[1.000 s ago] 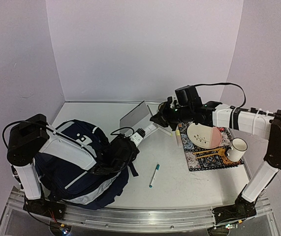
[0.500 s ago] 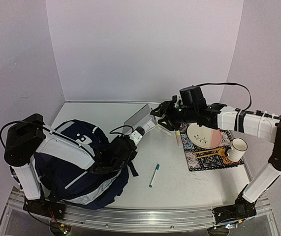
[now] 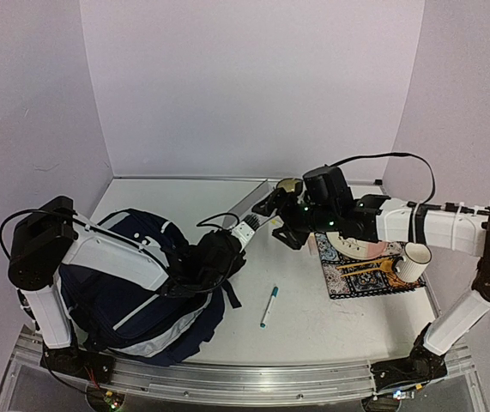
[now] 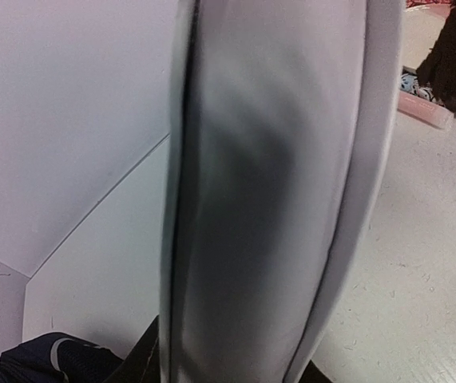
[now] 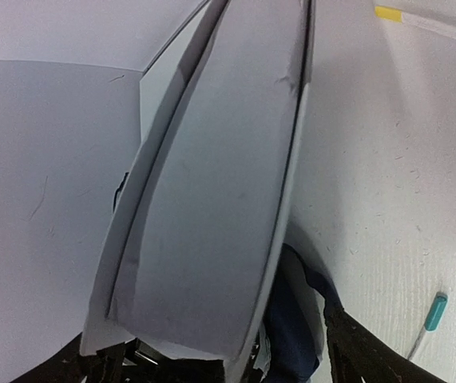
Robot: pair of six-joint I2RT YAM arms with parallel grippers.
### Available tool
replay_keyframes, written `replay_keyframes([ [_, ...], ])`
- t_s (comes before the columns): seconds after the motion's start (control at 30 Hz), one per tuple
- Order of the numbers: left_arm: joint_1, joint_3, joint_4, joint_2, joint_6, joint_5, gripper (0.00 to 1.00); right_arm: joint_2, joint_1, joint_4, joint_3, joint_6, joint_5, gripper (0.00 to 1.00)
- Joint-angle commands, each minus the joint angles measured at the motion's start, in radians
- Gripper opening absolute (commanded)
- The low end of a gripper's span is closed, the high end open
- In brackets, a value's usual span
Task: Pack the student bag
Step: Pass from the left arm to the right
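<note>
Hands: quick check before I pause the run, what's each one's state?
Left hand: closed on the grey folder.
Right hand: fingers flank the folder; grip cannot be told.

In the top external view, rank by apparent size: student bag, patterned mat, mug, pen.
student bag
patterned mat
mug and pen: unsure, the pen is thinner but about as long

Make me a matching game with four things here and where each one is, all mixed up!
1 dark navy fabric backpack
2 white pen with teal cap
3 white ceramic mug
4 flat grey panel

A on the patterned mat
B in the left gripper, lifted
C lying alone on the white table
D under the left arm

Pairs: 1-D, 2-C, 3-A, 4-B
</note>
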Motion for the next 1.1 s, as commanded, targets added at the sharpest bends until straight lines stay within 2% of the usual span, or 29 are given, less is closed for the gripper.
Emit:
replay_keyframes([
  [0.0, 0.001, 0.054, 0.027, 0.004, -0.022, 0.003, 0.36, -0.001, 0.015, 0.058, -0.003, 0.045, 0.085, 0.88],
  [0.13, 0.000, 0.053, 0.024, -0.004, -0.031, 0.016, 0.36, 0.026, 0.016, 0.061, 0.006, 0.087, 0.126, 0.86],
  [0.23, -0.001, 0.052, 0.021, -0.008, -0.037, 0.023, 0.36, 0.058, 0.017, 0.061, 0.019, 0.121, 0.152, 0.81],
  [0.6, -0.025, 0.078, 0.019, 0.022, 0.011, -0.014, 0.41, 0.142, 0.017, 0.061, 0.076, 0.174, 0.129, 0.74],
  [0.7, -0.031, 0.078, 0.019, 0.016, 0.016, -0.024, 0.44, 0.142, 0.016, 0.061, 0.076, 0.176, 0.129, 0.67],
  [0.9, -0.037, 0.073, 0.016, 0.005, 0.019, -0.041, 0.52, 0.115, 0.016, 0.062, 0.075, 0.167, 0.139, 0.44],
  [1.07, -0.047, 0.078, 0.013, -0.005, 0.026, -0.065, 0.63, 0.091, 0.015, 0.064, 0.073, 0.155, 0.145, 0.37],
])
